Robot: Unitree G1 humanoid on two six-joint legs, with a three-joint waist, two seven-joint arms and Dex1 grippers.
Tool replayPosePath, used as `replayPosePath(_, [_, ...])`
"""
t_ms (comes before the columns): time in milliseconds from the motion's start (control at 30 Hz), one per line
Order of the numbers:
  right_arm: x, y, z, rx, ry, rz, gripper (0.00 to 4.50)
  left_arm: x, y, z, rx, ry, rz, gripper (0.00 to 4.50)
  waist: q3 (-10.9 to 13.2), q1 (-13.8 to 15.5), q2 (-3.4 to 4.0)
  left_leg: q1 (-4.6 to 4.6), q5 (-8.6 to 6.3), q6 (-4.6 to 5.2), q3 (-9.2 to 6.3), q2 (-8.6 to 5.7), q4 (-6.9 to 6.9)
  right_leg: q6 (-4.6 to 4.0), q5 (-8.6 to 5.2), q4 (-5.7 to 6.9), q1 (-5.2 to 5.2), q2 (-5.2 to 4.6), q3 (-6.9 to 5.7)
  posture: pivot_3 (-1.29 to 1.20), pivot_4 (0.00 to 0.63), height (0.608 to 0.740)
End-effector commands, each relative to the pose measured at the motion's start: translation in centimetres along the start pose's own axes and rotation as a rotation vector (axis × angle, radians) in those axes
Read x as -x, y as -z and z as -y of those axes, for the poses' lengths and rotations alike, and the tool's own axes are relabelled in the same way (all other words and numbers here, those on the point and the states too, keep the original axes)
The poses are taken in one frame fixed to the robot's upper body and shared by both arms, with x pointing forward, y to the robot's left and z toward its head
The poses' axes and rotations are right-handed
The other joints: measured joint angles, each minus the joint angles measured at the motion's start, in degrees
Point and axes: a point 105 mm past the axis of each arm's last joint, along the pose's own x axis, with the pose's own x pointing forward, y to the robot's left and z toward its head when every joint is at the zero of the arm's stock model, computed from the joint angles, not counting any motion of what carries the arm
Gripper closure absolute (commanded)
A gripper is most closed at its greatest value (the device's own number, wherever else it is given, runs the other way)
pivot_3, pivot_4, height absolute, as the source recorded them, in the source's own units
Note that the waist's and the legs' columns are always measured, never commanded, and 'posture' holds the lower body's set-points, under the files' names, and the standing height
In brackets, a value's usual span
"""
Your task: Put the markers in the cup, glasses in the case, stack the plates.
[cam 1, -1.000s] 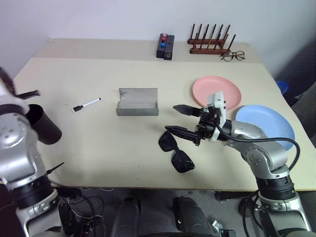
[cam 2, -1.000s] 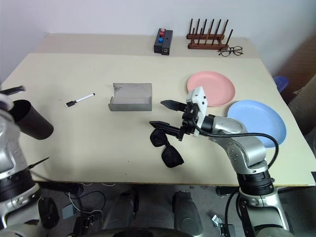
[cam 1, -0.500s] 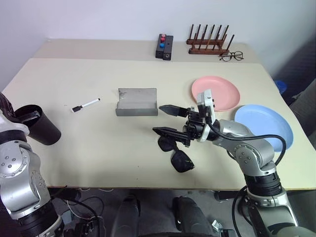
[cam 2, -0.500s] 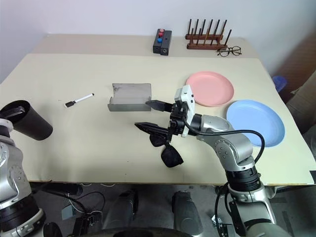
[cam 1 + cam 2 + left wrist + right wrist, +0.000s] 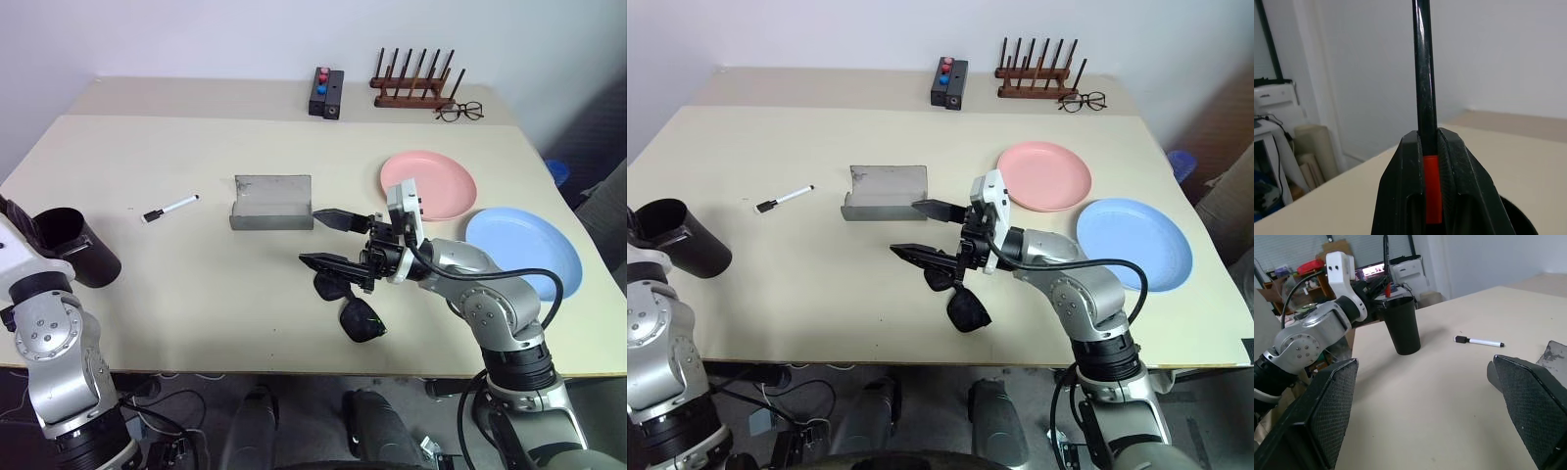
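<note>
The black cup [image 5: 76, 251] stands at the table's left edge. My left gripper [image 5: 1379, 286] sits at its rim, shut on a red piece that looks like the red marker [image 5: 1433, 186]. The black-capped marker [image 5: 171, 208] lies left of the open grey case [image 5: 272, 204]. My right gripper [image 5: 333, 242] points left with its jaws wide open and nothing between them. Its lower finger hangs just over the black sunglasses [image 5: 354, 311], which lie on the table in front of the case. The pink plate [image 5: 436, 176] and blue plate [image 5: 529, 250] lie side by side on the right.
At the back of the table are a wooden peg rack [image 5: 416, 88], thin clear spectacles [image 5: 461, 111] and a small black box with coloured buttons [image 5: 327, 91]. The black-capped marker lies between the cup and the case.
My left hand has sunk down to the cup's rim. My right gripper has shifted a little left, over the sunglasses and nearer the case, and stays open.
</note>
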Motion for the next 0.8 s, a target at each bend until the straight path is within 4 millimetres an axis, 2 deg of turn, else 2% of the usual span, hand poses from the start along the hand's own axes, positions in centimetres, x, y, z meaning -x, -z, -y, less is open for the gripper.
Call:
replayPosePath(33, [-0.31, -0.89, -0.89, 0.047, -0.029, 0.026, 0.00, 0.11, -0.94, -0.03, -0.005, -0.007, 0.049, 4.46, 0.0, 0.0, 0.00, 0.00, 0.00, 0.00, 0.00, 0.00, -0.01, 0.00, 0.00, -0.01, 0.00, 0.00, 0.00, 0.00, 0.150, 0.740])
replayPosePath(800, [-0.74, -1.19, -0.90, 0.050, -0.030, 0.019, 0.00, 0.55, -0.23, 0.40, -0.012, -0.030, 0.019, 4.46, 0.0, 0.0, 0.00, -0.03, -0.01, -0.01, 0.01, 0.00, -0.05, -0.02, 0.01, -0.10, -0.02, -0.01, 0.00, 0.00, 0.150, 0.740])
